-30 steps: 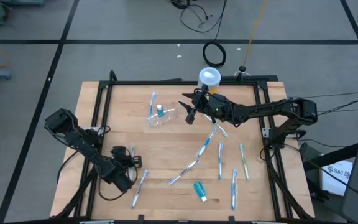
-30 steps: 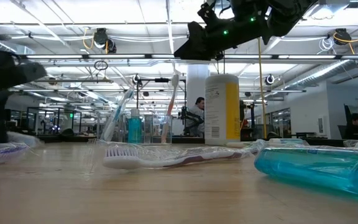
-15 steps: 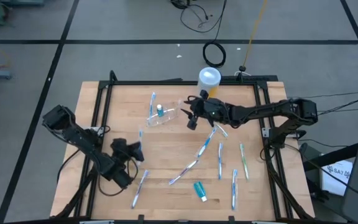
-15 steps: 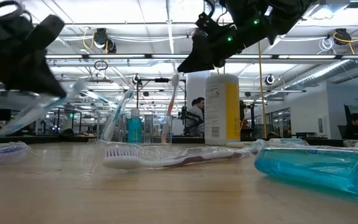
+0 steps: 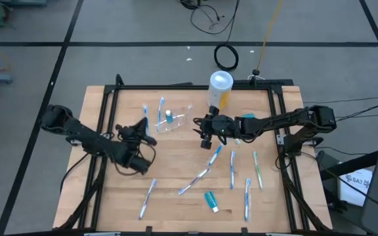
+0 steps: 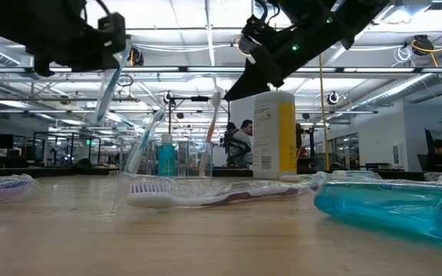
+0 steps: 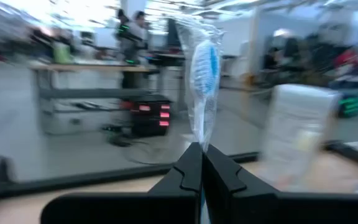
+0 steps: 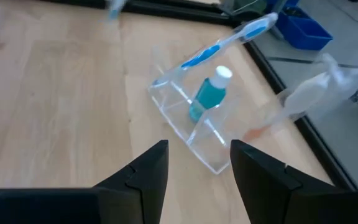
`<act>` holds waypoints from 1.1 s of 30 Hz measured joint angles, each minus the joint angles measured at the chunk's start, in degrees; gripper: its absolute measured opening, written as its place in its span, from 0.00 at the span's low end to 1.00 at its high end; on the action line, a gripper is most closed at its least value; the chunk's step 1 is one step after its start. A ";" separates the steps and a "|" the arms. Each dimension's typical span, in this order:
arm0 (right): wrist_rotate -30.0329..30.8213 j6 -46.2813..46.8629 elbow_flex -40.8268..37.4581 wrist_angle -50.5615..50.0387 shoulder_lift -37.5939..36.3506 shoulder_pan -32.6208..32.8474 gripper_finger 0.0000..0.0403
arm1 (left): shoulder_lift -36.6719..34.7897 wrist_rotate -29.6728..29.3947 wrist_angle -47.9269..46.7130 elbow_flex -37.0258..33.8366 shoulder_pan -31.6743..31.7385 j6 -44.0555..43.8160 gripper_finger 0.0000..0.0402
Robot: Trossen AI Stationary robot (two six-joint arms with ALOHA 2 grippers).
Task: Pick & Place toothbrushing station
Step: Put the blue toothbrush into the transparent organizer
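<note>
Left gripper (image 7: 201, 163) pinched on a wrapped toothbrush (image 7: 204, 74), right gripper (image 8: 197, 163) part open, empty, near the clear cup (image 8: 194, 127)

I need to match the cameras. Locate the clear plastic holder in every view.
High: clear holder, table's far middle, beside the yellow canister.
Low: centre, left of the canister.
Left wrist: not visible.
Right wrist: centre, past the open right gripper.
Shared landmark: teal tube inside.

Bright overhead ceiling lights, left wrist view motion-blurred, soft shadows
</note>
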 joint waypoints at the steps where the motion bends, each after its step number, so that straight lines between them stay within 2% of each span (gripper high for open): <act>1: 0.00 0.00 0.01 -0.24 0.00 0.27 0.41 | -0.25 0.00 -0.11 0.19 1.61 1.76 0.00; 5: -0.02 -0.53 0.00 -0.14 0.00 0.79 0.41 | -0.90 2.24 0.44 0.76 5.83 3.09 0.00; 9: 0.00 -1.57 0.01 -0.02 0.00 0.76 0.41 | -0.87 2.19 2.70 1.65 6.60 4.83 0.00; 13: 0.00 -1.85 0.00 0.01 0.00 0.55 0.41 | -0.87 5.15 7.04 4.42 6.88 8.50 0.00; 16: 0.05 -2.99 0.00 0.02 0.00 0.49 0.41 | -0.87 10.65 14.77 6.74 8.01 22.63 0.00; 22: 0.08 -3.63 0.00 1.87 0.00 0.48 0.41 | -0.87 27.26 41.88 9.35 12.57 62.13 0.00; 25: 0.11 -4.66 0.02 2.19 0.00 0.65 0.41 | -1.69 31.20 54.03 9.36 14.79 78.76 0.00; 28: 0.13 -4.97 0.02 1.53 0.00 0.94 0.41 | -5.71 30.89 59.10 9.44 16.66 87.31 0.00; 33: 0.17 -7.80 0.02 0.90 0.00 0.96 0.41 | -14.06 33.26 54.00 9.31 20.43 90.26 0.00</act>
